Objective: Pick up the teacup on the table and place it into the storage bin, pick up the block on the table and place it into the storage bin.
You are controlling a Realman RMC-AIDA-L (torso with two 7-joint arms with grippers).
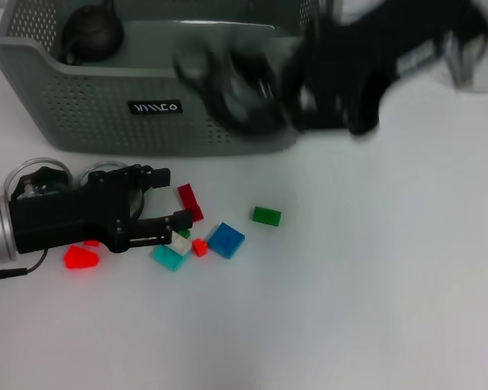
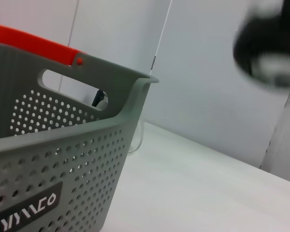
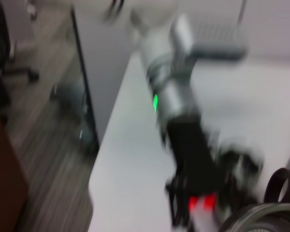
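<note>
Lin: Closest in, what sits by the left gripper [image 1: 176, 197]?

Sam: Loose blocks on the tabletop [image 1: 374, 284]. Its fingers are spread apart and hold nothing, and the long red block [image 1: 190, 201] lies just past the tips, partly between them. That block's long axis runs diagonally, far end toward the robot's left, near end toward its right.

Lin: And the others?

Sam: The white block [image 1: 181, 242], the small red block [image 1: 199, 247] and the teal block [image 1: 168, 257] huddle below the lower finger. The blue block [image 1: 226, 240] lies just to their right and the green block [image 1: 267, 215] sits apart, further right. The orange-red block [image 1: 80, 257] is half under the arm.

Lin: Where's the storage bin [image 1: 106, 114]?

Sam: Behind the blocks, long side running left to right and logo wall facing the robot. Its far rim is cut off by the frame. A dark teapot [image 1: 92, 32] sits in its left corner.

Lin: What about the right gripper [image 1: 256, 93]?

Sam: It is smeared by motion over the bin's front right rim. A dark rounded shape [image 1: 215, 77] is at its tip, and I cannot tell what it is, or whether the fingers clamp it
</note>
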